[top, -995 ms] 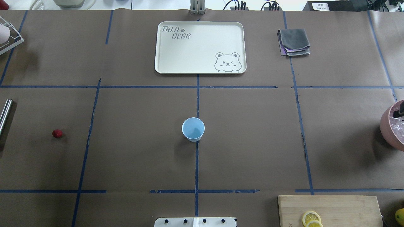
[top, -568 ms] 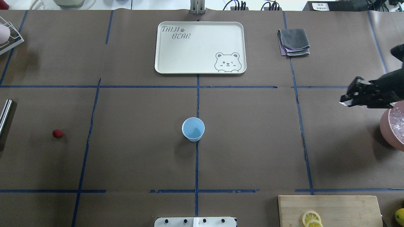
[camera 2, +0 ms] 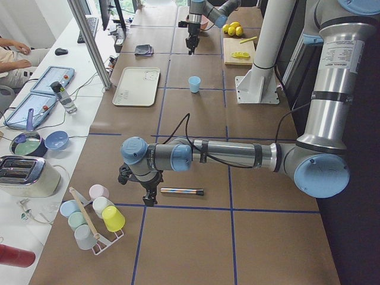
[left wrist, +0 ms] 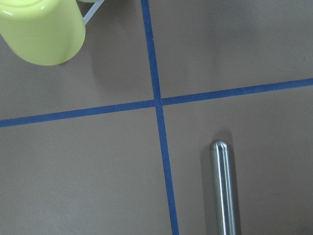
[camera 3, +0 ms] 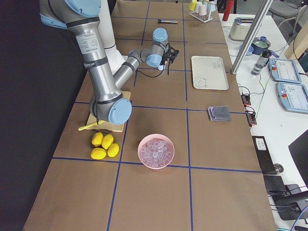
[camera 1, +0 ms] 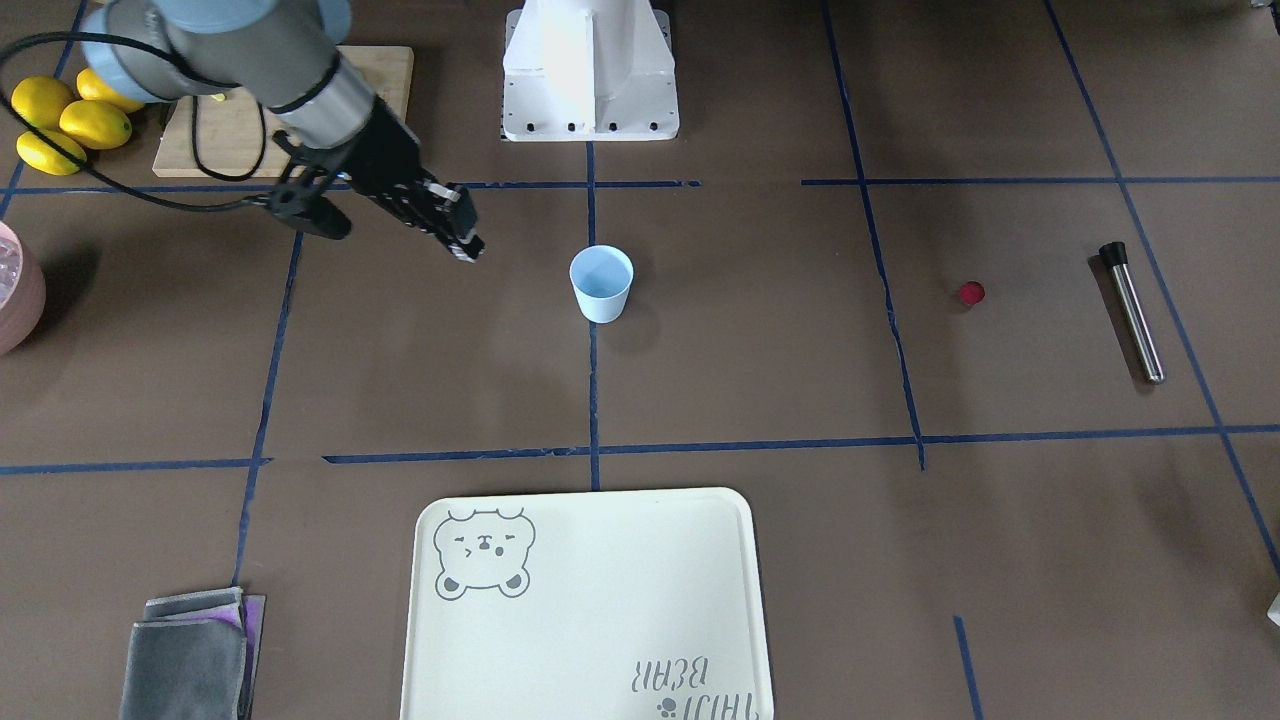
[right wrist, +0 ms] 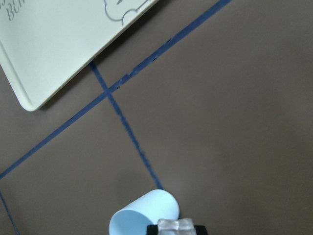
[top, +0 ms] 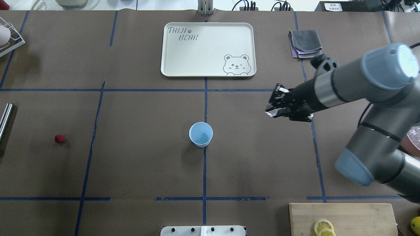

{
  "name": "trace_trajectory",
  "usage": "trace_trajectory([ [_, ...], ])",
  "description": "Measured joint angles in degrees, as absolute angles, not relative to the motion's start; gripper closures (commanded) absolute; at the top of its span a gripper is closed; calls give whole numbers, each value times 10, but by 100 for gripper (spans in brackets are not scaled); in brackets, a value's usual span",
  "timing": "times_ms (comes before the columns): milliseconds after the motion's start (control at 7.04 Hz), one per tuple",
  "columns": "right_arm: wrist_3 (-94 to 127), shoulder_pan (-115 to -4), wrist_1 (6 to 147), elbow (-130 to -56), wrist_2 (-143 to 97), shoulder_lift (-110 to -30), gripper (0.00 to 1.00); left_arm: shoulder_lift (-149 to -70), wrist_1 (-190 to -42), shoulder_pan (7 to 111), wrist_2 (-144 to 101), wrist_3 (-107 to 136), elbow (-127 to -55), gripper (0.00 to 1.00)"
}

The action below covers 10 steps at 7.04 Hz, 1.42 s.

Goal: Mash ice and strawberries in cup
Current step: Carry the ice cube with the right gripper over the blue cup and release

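The right gripper [camera 1: 465, 243] clamps a lump of ice [right wrist: 175, 226] above the table [camera 1: 750, 380], just short of the upright, empty-looking cup [camera 1: 601, 285], apparently to drop it in, while the strawberry [camera 1: 971, 293] lies well apart and the left gripper [camera 2: 146, 199] is too unclear to tell whether open or closed

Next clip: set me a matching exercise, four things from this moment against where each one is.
1 cup
2 strawberry
3 ice lump
4 grey cloth

A held in the right gripper
B folded beside the tray
C upright at the table's middle
D alone on the table, toward the robot's left

Pairs: 1-C, 2-D, 3-A, 4-B
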<state>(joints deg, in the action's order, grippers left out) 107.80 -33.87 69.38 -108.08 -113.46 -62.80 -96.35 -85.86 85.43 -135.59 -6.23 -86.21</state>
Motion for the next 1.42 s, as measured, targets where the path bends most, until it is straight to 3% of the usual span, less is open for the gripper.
trace_trajectory([
  [142, 1107, -312, 700, -1045, -1101, -587, 96, -964, -859, 854, -1356, -62, -863, 0],
  [568, 1132, -280, 702, -988, -1067, -544, 77, -964, -859, 854, -1356, -62, -866, 0],
  [853, 1131, -264, 702, -982, -1046, -537, 47, -964, -859, 854, -1356, -62, -867, 0],
  [995, 1131, -261, 702, -980, -1038, -534, 39, -964, -859, 854, -1356, -62, -867, 0],
  [1279, 1130, -260, 702, -976, -1033, -529, 37, -963, -858, 854, -1356, -62, -867, 0],
  [1421, 1130, -259, 703, -972, -1033, -526, 25, -963, -858, 854, -1356, -62, -867, 0],
])
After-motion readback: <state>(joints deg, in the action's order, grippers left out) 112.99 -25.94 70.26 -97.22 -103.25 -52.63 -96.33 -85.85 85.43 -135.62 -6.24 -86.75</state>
